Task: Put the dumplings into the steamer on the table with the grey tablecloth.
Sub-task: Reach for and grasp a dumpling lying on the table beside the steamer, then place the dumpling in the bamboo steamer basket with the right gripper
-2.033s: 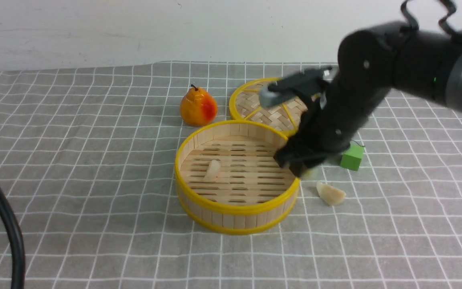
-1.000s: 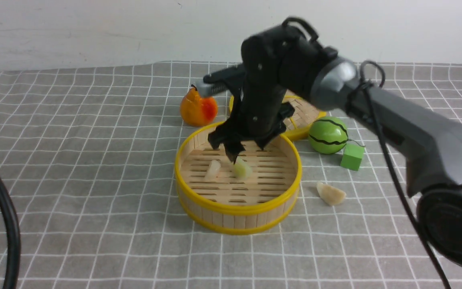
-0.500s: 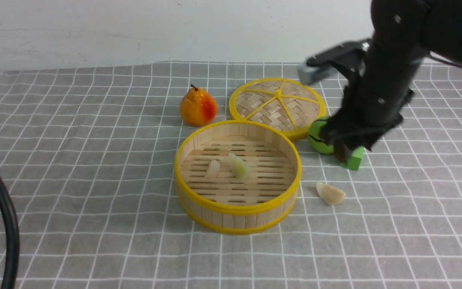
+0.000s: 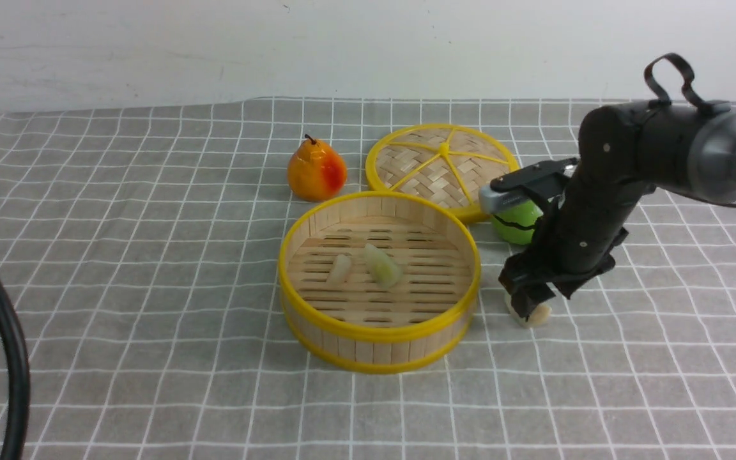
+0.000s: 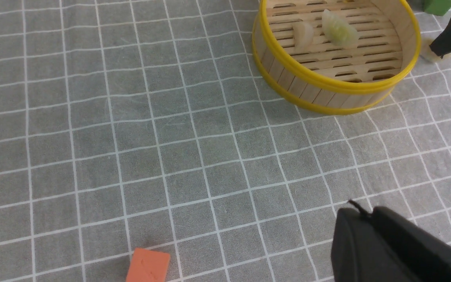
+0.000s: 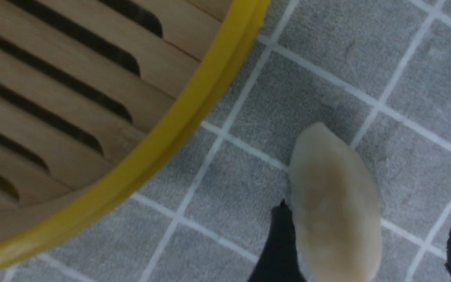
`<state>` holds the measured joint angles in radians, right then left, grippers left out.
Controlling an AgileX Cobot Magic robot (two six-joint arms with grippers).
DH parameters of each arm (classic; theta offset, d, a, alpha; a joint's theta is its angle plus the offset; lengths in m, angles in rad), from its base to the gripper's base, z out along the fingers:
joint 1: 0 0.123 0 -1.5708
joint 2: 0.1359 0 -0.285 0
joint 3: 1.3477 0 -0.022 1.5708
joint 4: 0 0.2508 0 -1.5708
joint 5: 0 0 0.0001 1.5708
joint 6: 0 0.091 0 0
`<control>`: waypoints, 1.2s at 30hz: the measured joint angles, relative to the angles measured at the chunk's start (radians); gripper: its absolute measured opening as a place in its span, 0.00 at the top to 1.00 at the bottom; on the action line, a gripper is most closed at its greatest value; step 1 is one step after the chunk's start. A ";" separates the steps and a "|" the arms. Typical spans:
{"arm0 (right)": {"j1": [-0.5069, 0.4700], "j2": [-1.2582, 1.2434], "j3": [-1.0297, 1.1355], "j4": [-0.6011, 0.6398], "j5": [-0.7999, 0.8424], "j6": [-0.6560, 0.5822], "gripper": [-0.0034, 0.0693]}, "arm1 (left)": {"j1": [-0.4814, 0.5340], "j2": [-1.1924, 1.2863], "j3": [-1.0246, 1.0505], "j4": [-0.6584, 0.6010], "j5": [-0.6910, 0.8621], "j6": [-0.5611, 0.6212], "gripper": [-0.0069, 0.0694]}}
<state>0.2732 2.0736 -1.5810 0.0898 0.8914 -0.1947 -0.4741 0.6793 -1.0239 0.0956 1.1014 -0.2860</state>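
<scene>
**Right claw drops onto the last dumpling**

Far off to the right claw's left, the left claw (image 5: 386,250) shows only as a black housing in its own wrist view. I cannot tell whether it is open or closed.

Just to the right claw's left stands the steamer (image 4: 374,348). It now holds two pieces on its slat floor: a white dumpling (image 4: 340,269) and, beside it, a pale green dumpling (image 4: 383,266) that the claw was setting down a second ago.

Half a second ago the arm was raised near the green cube (image 5: 439,6). Now the right claw (image 4: 528,301) has come down to the grey tablecloth (image 4: 151,287) and stands open astride the third dumpling (image 4: 537,315). That piece lies on the tabletop (image 4: 119,358), just outside the steamer's wall. In the right wrist view one finger (image 6: 278,243) touches the dumpling's side, and the other stands apart from it.

Two of three are in, so this looks like the final pick. What remains is closing on the glossy piece and carrying it leftward over the rim.
</scene>
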 joint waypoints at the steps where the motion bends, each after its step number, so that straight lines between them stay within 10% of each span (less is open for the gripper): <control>1: 0.002 0.015 0.000 0.000 -0.004 0.000 0.21 | 0.000 0.000 0.000 0.000 0.000 0.000 0.86; 9: 0.025 0.049 0.000 -0.002 -0.008 -0.003 0.33 | 0.000 0.000 0.000 -0.001 -0.004 -0.001 0.86; 14: 0.029 0.047 -0.003 -0.010 -0.007 -0.002 0.62 | 0.000 0.000 0.000 -0.001 -0.008 -0.001 0.85; 36: 0.192 0.048 -0.267 0.048 -0.030 0.095 0.61 | 0.000 0.000 0.000 0.000 -0.029 -0.001 0.83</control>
<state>0.4657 2.1213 -1.8480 0.1375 0.8616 -0.0994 -0.4741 0.6793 -1.0239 0.0955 1.0722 -0.2868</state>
